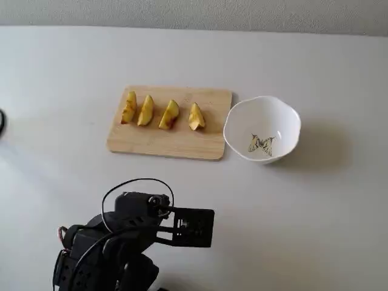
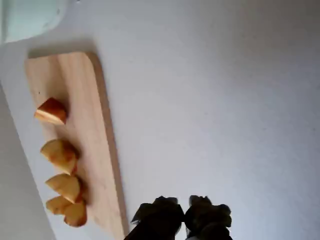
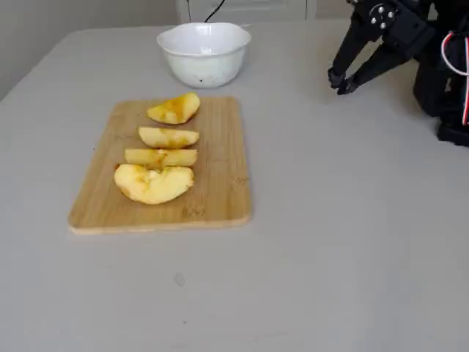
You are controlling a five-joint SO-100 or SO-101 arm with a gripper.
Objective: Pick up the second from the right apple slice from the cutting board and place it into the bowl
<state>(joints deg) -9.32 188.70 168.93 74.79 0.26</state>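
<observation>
The cutting board (image 1: pixel 182 142) carries a row of apple slices. The apple slice (image 1: pixel 170 114), second from the right in a fixed view, is a curved yellow wedge with reddish skin along its edge. It is second from the bowl in another fixed view (image 3: pixel 168 137) and in the wrist view (image 2: pixel 60 154). The white bowl (image 1: pixel 285 115) with a butterfly drawing stands right of the board and holds no slices. My gripper (image 3: pixel 341 81) is shut and empty. It hangs above bare table, well away from the board (image 3: pixel 220 169) and the bowl (image 3: pixel 205 62).
Three other slices lie on the board: a short pointed one (image 1: pixel 196 117) nearest the bowl and two slimmer ones (image 1: pixel 145 111) (image 1: pixel 128 108) at the far end. The arm's base and cables (image 1: pixel 103 254) fill the lower left of a fixed view.
</observation>
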